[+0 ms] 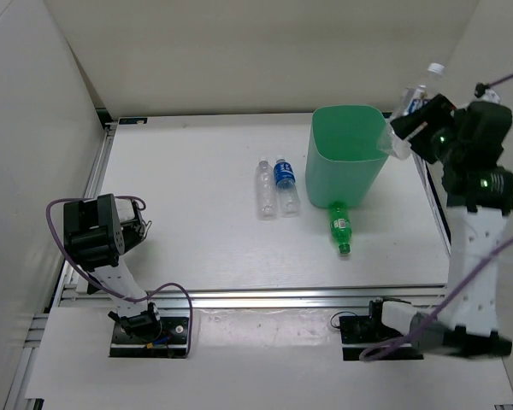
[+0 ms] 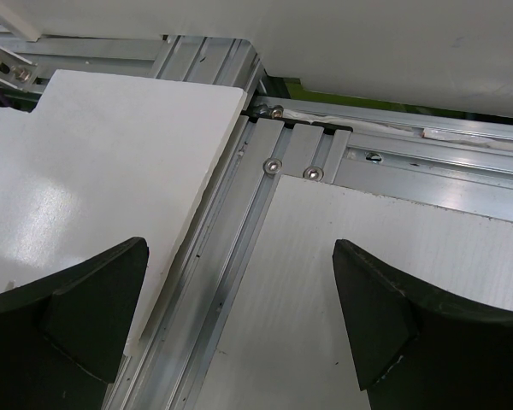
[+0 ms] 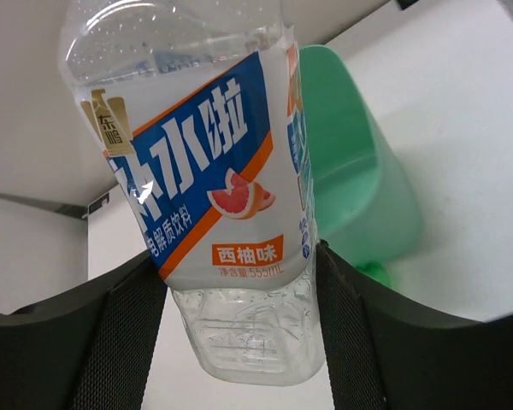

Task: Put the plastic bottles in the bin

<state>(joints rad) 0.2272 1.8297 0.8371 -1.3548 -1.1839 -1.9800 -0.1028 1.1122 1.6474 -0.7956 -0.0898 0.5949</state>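
My right gripper is shut on the clear bottle with the blue-red label, held high just right of the mint-green bin's mouth. The right wrist view shows this bottle clamped between my pads, with the bin behind it. The green bottle lies on the table in front of the bin. The plain clear bottle and the clear bottle with the blue label lie side by side left of the bin. My left gripper is open and empty, over the table's left edge.
White walls stand round the table on the left, far and right sides. An aluminium rail runs along the table's left edge under my left gripper. Purple cables hang from both arms.
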